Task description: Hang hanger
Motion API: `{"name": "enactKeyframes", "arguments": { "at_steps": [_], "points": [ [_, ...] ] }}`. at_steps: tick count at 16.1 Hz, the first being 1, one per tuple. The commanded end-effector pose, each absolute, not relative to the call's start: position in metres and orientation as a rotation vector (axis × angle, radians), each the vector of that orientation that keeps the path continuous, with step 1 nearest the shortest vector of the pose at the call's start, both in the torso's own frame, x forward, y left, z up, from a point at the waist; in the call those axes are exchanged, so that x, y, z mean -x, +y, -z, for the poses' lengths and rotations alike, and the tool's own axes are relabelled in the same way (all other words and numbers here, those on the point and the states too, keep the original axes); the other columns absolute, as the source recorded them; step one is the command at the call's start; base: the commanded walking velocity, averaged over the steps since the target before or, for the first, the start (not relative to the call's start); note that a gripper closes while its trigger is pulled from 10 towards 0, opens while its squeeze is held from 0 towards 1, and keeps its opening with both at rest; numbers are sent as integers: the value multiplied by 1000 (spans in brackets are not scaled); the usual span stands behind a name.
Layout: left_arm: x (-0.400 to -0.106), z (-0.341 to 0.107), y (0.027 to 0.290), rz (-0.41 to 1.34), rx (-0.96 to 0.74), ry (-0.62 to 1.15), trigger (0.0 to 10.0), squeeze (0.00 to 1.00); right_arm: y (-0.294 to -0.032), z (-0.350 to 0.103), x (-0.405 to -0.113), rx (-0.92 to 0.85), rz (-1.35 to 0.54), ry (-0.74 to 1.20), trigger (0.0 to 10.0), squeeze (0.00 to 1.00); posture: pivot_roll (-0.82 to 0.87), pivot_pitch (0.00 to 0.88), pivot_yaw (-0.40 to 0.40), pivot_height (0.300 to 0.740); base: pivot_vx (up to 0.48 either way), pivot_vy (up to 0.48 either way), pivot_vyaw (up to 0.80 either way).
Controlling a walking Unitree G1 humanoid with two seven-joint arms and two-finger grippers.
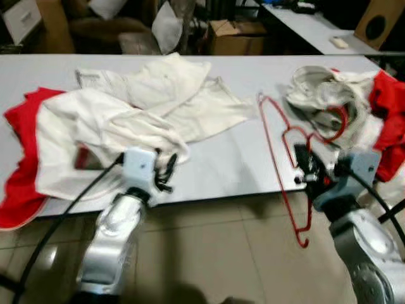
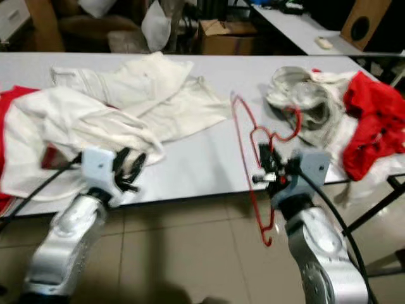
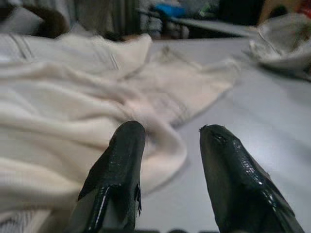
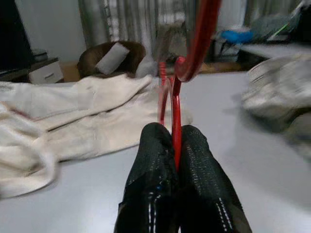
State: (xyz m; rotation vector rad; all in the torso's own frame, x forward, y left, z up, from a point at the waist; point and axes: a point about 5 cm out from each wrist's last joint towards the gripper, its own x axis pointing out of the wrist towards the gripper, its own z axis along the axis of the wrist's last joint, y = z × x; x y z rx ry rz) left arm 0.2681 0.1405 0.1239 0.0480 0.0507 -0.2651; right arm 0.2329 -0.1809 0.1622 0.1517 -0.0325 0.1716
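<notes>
At the surface's [image 1: 240, 158] near edge, the right gripper [image 1: 308, 170] has its jaws pinched on the red hanger [image 1: 278, 166] to lift it. The left gripper [image 1: 166, 171] waits, jaws apart, by white clothes [image 1: 107, 133].

The red hanger [image 1: 281, 158] runs partly behind the right gripper [image 1: 308, 170], and its hook [image 4: 197, 39] is cut off at the wrist view's edge. The red cloth [image 1: 16, 164] (mostly under white clothes [image 1: 107, 126]) is cropped, as is the blurred garment heap [image 4: 279, 97].
</notes>
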Motion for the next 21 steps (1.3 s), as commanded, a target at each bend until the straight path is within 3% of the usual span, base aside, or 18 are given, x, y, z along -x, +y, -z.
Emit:
{"name": "enactKeyframes", "arguments": {
  "at_steps": [1, 6, 9, 16, 21],
  "points": [
    [-268, -133, 139, 266, -50, 6, 10000, 0, -182, -155, -235, -205, -147, 1, 10000, 0, -168, 1, -49, 740, 0, 0, 0],
    [-277, -134, 158, 234, -30, -3, 10000, 0, -165, -135, -234, -230, -166, 94, 10000, 0, -161, 0, -2, 740, 49, 0, 0],
    [-281, -139, 153, 269, -48, -23, 10000, 0, -157, -140, -233, -390, -252, 49, 10000, 0, -150, 0, 4, 740, 295, 0, 0],
    [-278, -137, 153, 284, -46, -24, 10000, 0, -151, -133, -239, -234, -267, 62, 10000, 0, -136, 0, -13, 740, 337, 0, 0],
    [-278, -132, 156, 288, -55, -2, 10000, 0, -148, -129, -240, -286, -275, 90, 10000, 0, -138, 0, -1, 740, 287, 0, 0]
  ]
}}
